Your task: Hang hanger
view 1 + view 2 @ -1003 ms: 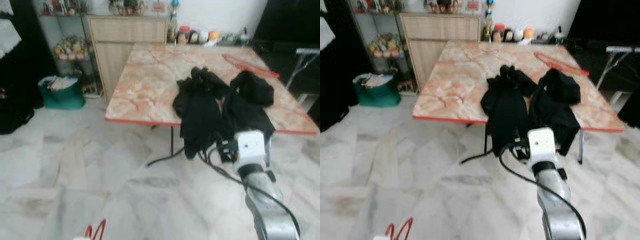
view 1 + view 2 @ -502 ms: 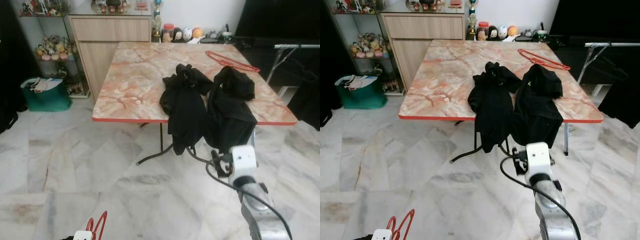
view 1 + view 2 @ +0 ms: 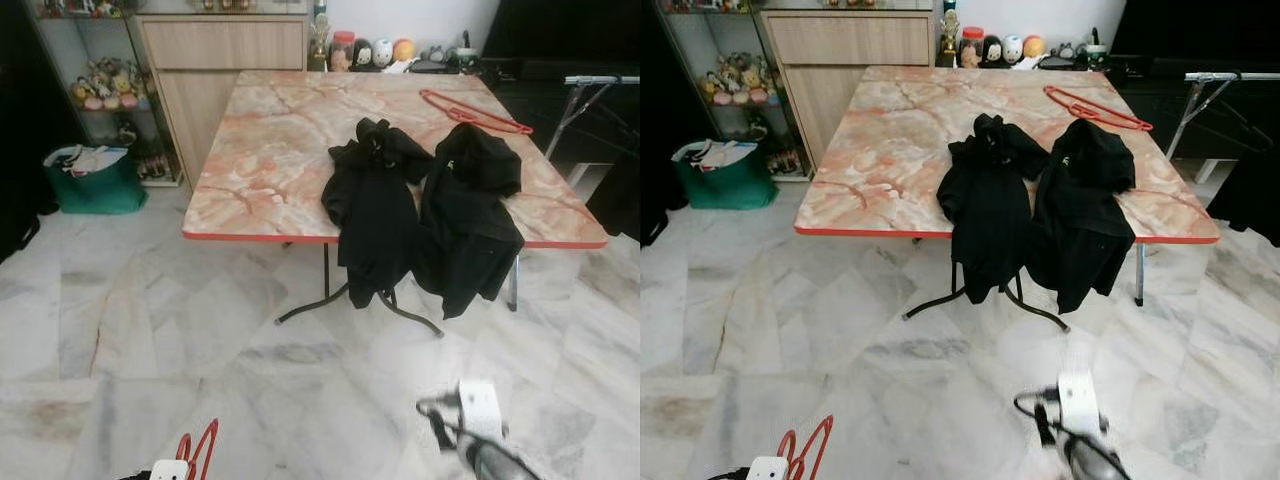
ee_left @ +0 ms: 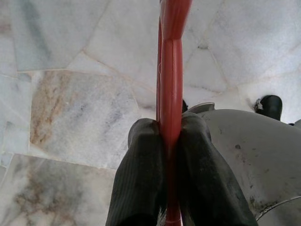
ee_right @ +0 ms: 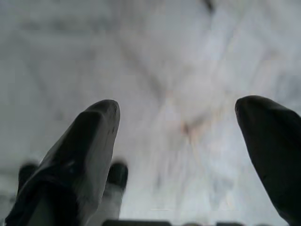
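Note:
My left gripper point(image 4: 170, 136) is shut on a red hanger point(image 4: 170, 70), held low at my left side over the floor; its red loop point(image 3: 197, 450) pokes up at the bottom edge of the left eye view. A second red hanger point(image 3: 474, 110) lies flat on the far right of the marble table point(image 3: 270, 150). Two black garments point(image 3: 375, 205) point(image 3: 468, 225) are draped over the table's front edge. My right arm point(image 3: 478, 420) hangs low at the bottom right. In the right wrist view its gripper point(image 5: 183, 136) is open over the floor, with nothing between its fingers.
A wooden cabinet point(image 3: 225, 60) and a glass shelf of figurines point(image 3: 95, 85) stand behind the table. A green basket point(image 3: 95, 180) sits on the floor at the left. A folding metal stand point(image 3: 590, 95) and dark furniture are at the right. Marble floor lies between me and the table.
My right arm has dropped from in front of the garments to the bottom edge of the view. The camera has shifted slightly, but the table sits about as far off as before.

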You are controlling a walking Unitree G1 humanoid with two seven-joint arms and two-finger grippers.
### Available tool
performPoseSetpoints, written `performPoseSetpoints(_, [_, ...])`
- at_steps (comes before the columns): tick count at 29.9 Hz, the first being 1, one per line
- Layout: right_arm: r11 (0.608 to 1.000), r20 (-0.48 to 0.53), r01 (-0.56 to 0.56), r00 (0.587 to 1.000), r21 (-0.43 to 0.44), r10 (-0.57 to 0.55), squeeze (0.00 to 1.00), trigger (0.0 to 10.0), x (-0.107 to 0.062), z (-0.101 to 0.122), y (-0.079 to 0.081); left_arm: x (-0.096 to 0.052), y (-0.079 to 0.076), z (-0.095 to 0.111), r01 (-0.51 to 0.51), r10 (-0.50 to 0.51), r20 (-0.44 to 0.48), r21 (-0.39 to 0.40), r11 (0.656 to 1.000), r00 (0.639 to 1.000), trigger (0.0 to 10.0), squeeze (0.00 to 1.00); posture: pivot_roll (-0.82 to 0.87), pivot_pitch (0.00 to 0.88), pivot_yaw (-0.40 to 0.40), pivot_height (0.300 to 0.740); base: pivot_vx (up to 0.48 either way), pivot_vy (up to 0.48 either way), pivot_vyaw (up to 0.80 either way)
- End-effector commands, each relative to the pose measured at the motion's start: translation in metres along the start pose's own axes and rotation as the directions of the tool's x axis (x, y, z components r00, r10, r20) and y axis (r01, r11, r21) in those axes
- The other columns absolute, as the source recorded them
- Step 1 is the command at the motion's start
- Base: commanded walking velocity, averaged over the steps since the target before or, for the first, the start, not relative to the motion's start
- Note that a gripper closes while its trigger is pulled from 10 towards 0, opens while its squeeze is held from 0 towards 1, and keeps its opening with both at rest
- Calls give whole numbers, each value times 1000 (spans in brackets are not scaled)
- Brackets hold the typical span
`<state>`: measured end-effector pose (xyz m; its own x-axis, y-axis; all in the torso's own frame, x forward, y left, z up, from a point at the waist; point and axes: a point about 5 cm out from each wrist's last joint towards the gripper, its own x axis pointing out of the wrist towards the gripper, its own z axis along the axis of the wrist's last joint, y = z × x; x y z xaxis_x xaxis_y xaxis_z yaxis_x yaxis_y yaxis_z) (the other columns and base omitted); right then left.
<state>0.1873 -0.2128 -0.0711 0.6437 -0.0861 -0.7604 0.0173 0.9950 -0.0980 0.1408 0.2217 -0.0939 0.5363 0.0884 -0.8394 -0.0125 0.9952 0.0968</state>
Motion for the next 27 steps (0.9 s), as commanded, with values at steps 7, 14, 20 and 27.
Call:
performPoseSetpoints(7, [999, -119, 19, 993, -30, -23, 0, 10000, -5, -32, 0, 1, -1, 3, 7, -7, 3, 18, 1000, 1000, 10000, 0, 21, 0, -21, 740, 0, 0, 0])
performPoseSetpoints(14, [999, -94, 33, 995, 10, -32, 0, 10000, -2, -26, 4, 1, -2, 1, 20, -19, -8, 46, 999, 1000, 10000, 0, -2, 0, -11, 740, 0, -130, 0])
performPoseSetpoints(20, [1000, -89, 8, 996, -11, -9, 0, 10000, -2, -25, 5, 0, -3, 1, 18, -18, -6, 39, 999, 1000, 10000, 0, 6, 0, -16, 740, 0, -330, 0])
performPoseSetpoints(27, [1000, -73, 18, 997, -14, -19, 0, 10000, -1, -22, 3, 0, -1, -3, 16, -15, -17, 38, 999, 1000, 10000, 0, 7, 0, -14, 740, 0, -349, 0])
